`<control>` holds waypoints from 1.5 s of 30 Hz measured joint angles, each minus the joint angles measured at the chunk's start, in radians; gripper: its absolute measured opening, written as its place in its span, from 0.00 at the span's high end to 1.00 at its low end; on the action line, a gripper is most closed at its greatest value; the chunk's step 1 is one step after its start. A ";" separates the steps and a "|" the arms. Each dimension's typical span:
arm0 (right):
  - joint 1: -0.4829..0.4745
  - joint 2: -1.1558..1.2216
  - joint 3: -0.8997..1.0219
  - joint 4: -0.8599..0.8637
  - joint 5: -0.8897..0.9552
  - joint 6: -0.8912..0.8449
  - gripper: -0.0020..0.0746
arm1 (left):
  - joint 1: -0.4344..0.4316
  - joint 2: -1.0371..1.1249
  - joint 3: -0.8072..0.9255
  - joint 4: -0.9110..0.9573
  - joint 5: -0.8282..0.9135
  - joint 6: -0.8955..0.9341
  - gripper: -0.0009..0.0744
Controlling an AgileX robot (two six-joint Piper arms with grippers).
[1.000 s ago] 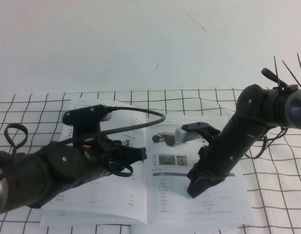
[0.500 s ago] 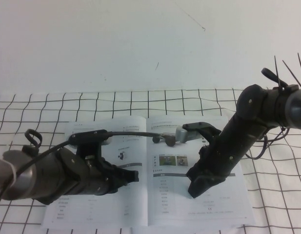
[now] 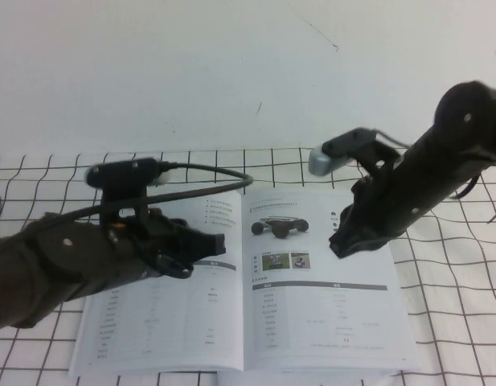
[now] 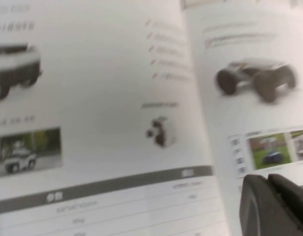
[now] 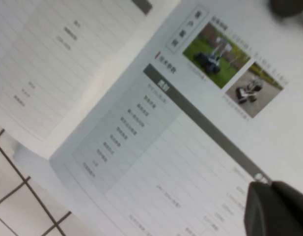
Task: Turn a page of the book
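White book (image 3: pixel 248 289) lies open before you; right pincer (image 3: pixel 342 244) clenched at 2 o'clock, left pincer (image 3: pixel 209 244) unreadable at 9.

the book (image 3: pixel 256 281) lies open and flat, white glossy pages up.

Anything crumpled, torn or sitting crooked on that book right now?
Nothing stands out. The book lies open and flat on the checked cloth, pages uncreased. The left gripper hovers over the left page; the right gripper, jaws shut, hangs above the right page.
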 joint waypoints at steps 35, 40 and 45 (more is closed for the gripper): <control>0.000 -1.421 0.752 -0.535 -0.065 0.352 0.98 | 0.000 -1.291 0.352 1.026 0.369 -0.568 0.99; 0.000 -1.554 0.889 -0.535 -0.121 0.369 0.98 | 0.000 -1.313 0.364 1.042 0.365 -0.568 0.99; 0.000 -1.602 0.921 -0.499 -0.127 0.440 0.98 | 0.000 -1.313 0.368 1.044 0.363 -0.568 0.99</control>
